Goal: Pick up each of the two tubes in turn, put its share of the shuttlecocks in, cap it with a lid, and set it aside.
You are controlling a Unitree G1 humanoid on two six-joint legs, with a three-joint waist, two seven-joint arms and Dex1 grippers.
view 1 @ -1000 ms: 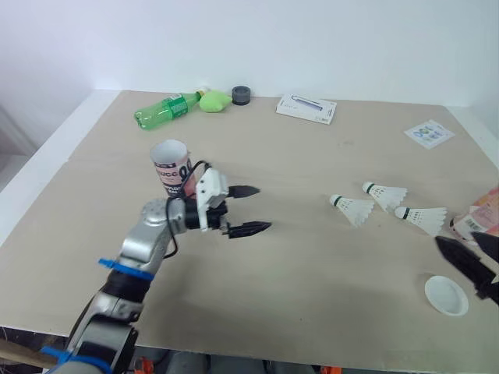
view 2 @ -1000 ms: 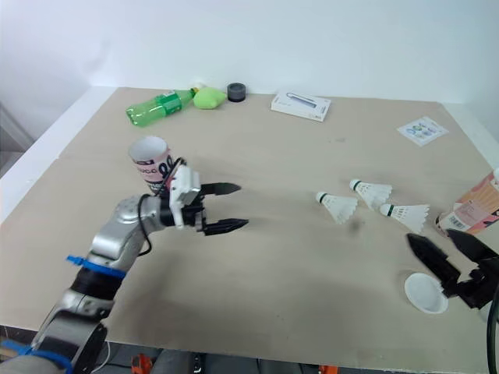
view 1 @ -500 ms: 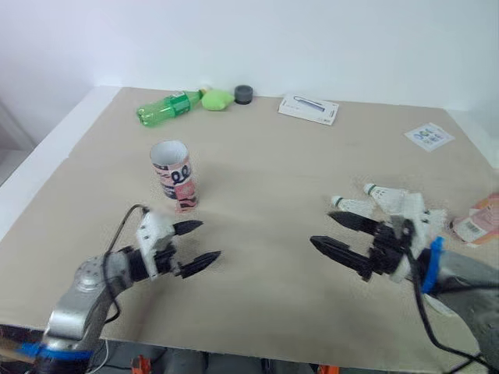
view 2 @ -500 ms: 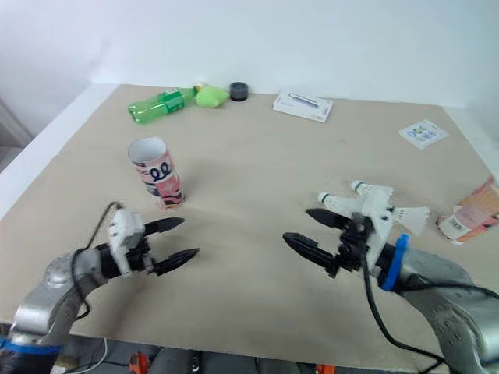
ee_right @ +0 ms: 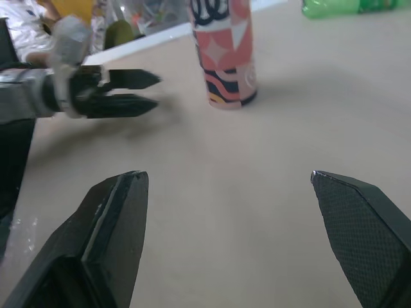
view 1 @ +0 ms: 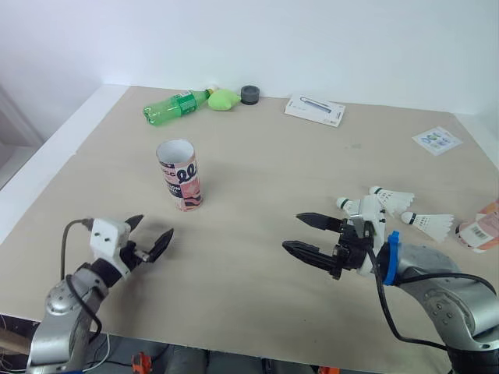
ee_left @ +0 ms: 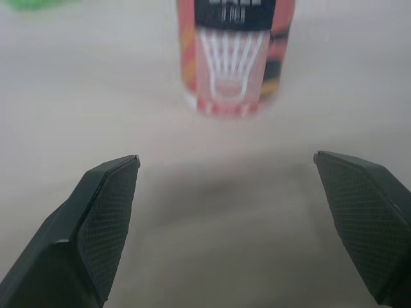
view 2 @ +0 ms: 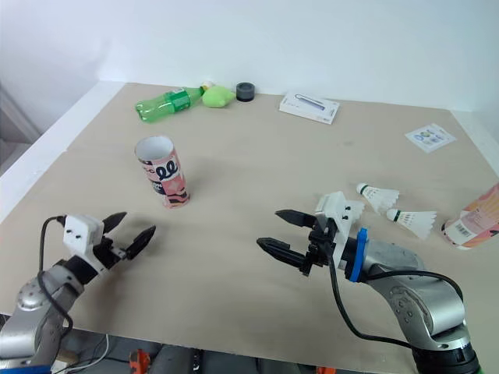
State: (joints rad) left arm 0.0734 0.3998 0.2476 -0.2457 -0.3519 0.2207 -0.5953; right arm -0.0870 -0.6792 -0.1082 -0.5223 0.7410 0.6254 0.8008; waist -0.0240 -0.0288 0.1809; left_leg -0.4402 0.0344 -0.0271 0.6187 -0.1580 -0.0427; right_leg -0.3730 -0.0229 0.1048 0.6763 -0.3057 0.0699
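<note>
Near the front edge of the desk [view 1: 265,156], toward its left corner, the left gripper [view 1: 153,227] is hovering with its fingers spread wide, gripping nothing. The right gripper [view 1: 292,231] is hanging right of centre, likewise wide open and empty. Beyond the left gripper and apart from it, one tube [view 1: 180,174] is standing upright, open end up. Shuttlecocks [view 1: 394,199] are lying just past the right gripper, toward the right edge, where a second tube [view 1: 479,228] is showing. Along the far edge, a green bottle [view 1: 173,106] and a white box [view 1: 315,109] are lying.

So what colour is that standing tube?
The tube is pink, black and white; see right wrist view.
</note>
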